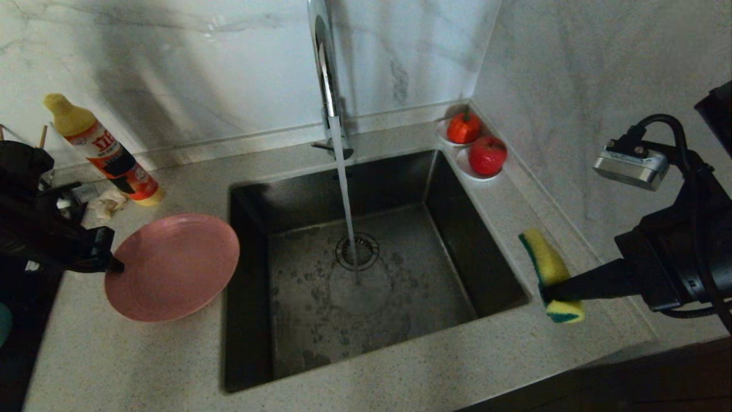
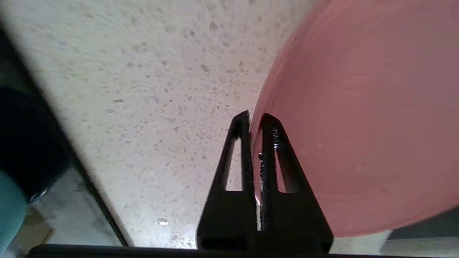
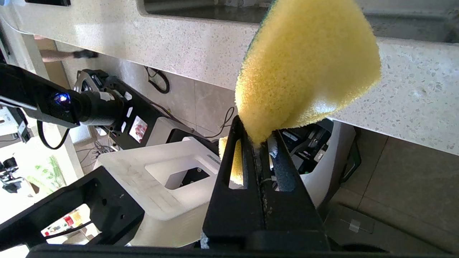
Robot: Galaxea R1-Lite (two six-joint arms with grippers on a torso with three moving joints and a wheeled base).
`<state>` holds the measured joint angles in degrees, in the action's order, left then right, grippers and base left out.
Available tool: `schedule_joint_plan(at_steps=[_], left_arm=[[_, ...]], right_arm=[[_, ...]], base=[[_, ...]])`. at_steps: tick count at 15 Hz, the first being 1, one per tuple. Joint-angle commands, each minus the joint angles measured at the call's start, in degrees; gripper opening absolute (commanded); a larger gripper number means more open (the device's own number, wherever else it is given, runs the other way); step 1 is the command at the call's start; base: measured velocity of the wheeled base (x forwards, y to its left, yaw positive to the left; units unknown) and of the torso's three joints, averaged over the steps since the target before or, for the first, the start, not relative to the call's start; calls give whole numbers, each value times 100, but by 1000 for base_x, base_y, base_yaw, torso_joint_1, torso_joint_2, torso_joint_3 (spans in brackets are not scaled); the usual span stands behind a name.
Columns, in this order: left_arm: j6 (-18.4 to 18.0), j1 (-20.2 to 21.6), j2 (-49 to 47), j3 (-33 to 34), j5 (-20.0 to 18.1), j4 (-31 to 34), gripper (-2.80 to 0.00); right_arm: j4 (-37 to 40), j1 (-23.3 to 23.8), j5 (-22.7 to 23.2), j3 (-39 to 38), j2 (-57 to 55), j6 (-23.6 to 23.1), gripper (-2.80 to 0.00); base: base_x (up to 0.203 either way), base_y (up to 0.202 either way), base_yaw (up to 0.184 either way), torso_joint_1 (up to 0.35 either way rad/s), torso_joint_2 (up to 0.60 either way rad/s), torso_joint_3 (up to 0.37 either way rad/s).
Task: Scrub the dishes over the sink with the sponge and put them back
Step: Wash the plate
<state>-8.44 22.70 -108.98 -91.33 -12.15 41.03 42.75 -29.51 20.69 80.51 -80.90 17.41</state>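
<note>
Water is running from the faucet [image 1: 329, 86] into the sink [image 1: 366, 269], falling onto the drain strainer, and nothing is lying in the basin. To the left of the sink, the left gripper [image 2: 255, 123] is pinching the rim of the pink plate [image 1: 174, 266], its jaws closed on the edge nearest the arm, while the far edge of the plate is reaching just over the sink's left rim; whether the plate is resting on the bench [image 1: 143, 360] or raised off it, I cannot tell. To the right of the sink, the right gripper [image 1: 546, 294] is hanging above the bench with its jaws squeezed tight on the sponge [image 1: 552, 274], which is standing up edgewise. Judging from this, the task is sitting near its beginning: both tools are in hand, but sponge and plate are well apart and no scrubbing is showing. Bringing the plate over the basin, scrubbing it and returning it appear to be remaining, and the bowl and chopsticks are not clearly showing.
</note>
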Motion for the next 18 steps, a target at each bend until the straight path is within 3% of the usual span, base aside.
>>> schedule_joint_plan(at_steps=[1,5,12,15,18], left_arm=[[90,36,187,-148,-6,41,-280],[144,184,201,-387,-124,225,-280],[729,454,330,-1294,-1558,1241,-280],[734,450,461,-1326,-1652,1240,-280],[772,428,683,-1246,-2145,1251,-280]], right_arm=[[23,-10,5,-9,-5,8,-280],[30,-11,5,-18,-7,8,-280],[23,-11,5,-9,-14,-1,-280],[31,-11,-3,-18,-3,-1,-280],[31,25,-3,-9,39,-1,-280]], base=[[0,0,0,0,0,0],[0,0,0,0,0,0],[0,0,0,0,0,0],[0,0,0,0,0,0],[0,0,0,0,0,0]])
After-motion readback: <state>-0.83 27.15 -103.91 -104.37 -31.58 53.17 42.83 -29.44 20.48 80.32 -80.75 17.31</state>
